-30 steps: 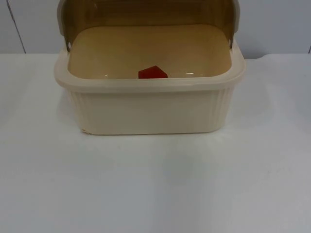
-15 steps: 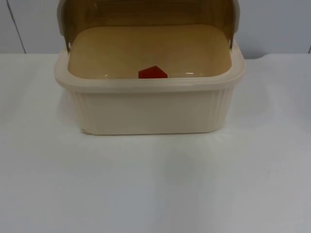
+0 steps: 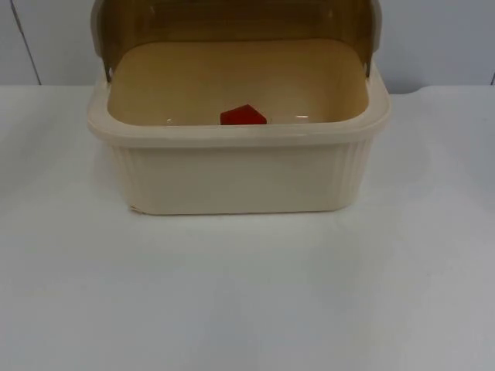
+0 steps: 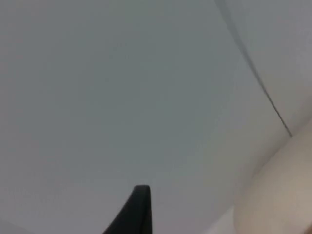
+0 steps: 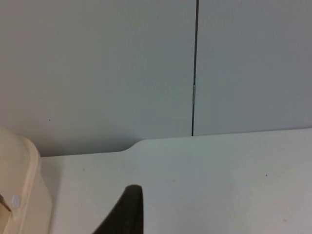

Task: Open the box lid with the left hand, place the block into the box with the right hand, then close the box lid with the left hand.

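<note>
A cream ribbed box (image 3: 236, 178) stands at the back middle of the white table. Its cream lid (image 3: 232, 19) is swung up and back, so the box stands open. A red block (image 3: 243, 115) lies inside on the box floor, near the front wall. My left gripper (image 4: 139, 209) points at the grey wall, with the box's cream edge (image 4: 275, 195) close beside it. My right gripper (image 5: 127, 209) hangs over the table beside the box's cream corner (image 5: 19, 185), facing the wall. Neither gripper touches the box or the block.
The grey partition wall (image 3: 441, 39) rises right behind the box, with a vertical seam (image 5: 194, 73) in it. Bare white table (image 3: 247, 294) stretches in front of the box and to both sides.
</note>
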### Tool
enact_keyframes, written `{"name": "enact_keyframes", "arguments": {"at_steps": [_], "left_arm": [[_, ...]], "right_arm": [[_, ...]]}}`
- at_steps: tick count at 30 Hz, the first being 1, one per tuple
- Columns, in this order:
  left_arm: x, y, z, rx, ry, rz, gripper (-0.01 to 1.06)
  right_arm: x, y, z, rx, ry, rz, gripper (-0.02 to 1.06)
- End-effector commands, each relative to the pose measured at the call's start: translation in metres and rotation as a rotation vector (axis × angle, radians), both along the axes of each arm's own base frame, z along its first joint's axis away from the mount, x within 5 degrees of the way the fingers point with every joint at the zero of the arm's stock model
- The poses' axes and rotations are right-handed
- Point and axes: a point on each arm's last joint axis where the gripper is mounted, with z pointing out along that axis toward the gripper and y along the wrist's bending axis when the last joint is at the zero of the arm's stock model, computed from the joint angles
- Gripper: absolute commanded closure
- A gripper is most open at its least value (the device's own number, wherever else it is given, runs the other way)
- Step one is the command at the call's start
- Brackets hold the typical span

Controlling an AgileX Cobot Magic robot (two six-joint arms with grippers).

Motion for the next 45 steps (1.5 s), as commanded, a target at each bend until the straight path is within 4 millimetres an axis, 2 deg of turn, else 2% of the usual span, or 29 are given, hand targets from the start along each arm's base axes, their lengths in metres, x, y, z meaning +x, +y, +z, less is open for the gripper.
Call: {"name": "enact_keyframes", "arguments": {"at_steps": [1,3,5,6,7,8,9,13,15,21,24,26,28,30,31,36,45], "left_arm": [[0.014,-0.019,-0.006,0.148,-0.025,-0.095,0.02],[0.028,-0.036,-0.019,0.284,-0.027,-0.173,0.06],[0.034,-0.042,-0.025,0.332,-0.030,-0.202,0.09],[0.041,-0.048,-0.031,0.356,-0.032,-0.219,0.15],[0.051,-0.054,-0.040,0.358,-0.041,-0.228,0.28],[0.054,-0.056,-0.042,0.354,-0.046,-0.230,0.34],[0.054,-0.056,-0.042,0.354,-0.046,-0.230,0.34],[0.066,-0.064,-0.048,0.302,-0.140,-0.243,0.84],[0.069,-0.066,-0.049,0.280,-0.165,-0.244,1.02],[0.071,-0.069,-0.051,0.188,-0.155,-0.230,1.05],[0.073,-0.071,-0.065,0.216,-0.087,-0.251,1.05],[0.069,-0.074,-0.080,0.256,0.023,-0.359,1.05],[0.068,-0.075,-0.083,0.252,0.051,-0.400,1.05],[0.064,-0.076,-0.084,0.089,0.103,-0.527,1.05],[0.068,-0.072,-0.082,0.045,0.076,-0.515,1.05],[0.074,-0.070,-0.084,0.066,0.052,-0.471,1.05],[0.093,-0.066,-0.111,0.069,0.059,-0.376,1.05]], "right_arm": [[-0.001,-0.001,0.002,0.000,-0.016,-0.008,-0.01],[-0.001,-0.001,0.002,0.000,-0.016,-0.008,-0.01],[-0.001,-0.001,0.002,0.000,-0.016,-0.008,-0.01],[-0.001,-0.001,0.002,0.000,-0.016,-0.008,-0.01],[-0.001,-0.001,0.002,0.000,-0.016,-0.008,-0.01],[-0.001,-0.001,0.002,0.000,-0.016,-0.008,-0.01],[-0.001,-0.001,0.002,0.000,-0.016,-0.008,-0.01],[-0.001,-0.001,0.002,-0.002,-0.015,-0.008,-0.01],[-0.001,-0.001,0.002,-0.002,-0.015,-0.008,-0.01],[-0.002,-0.001,0.001,-0.001,-0.004,-0.006,-0.01],[-0.002,-0.001,-0.001,0.001,0.015,-0.003,-0.01],[-0.002,-0.001,-0.001,0.001,0.015,-0.003,-0.01],[-0.002,-0.001,-0.001,0.001,0.015,-0.003,-0.01],[-0.002,-0.001,0.000,0.001,0.012,-0.004,-0.01],[-0.002,-0.001,0.000,0.001,0.012,-0.004,-0.01],[-0.002,-0.001,-0.001,0.002,0.018,-0.003,-0.01],[-0.002,-0.001,-0.001,0.004,0.019,-0.002,-0.01]]}}
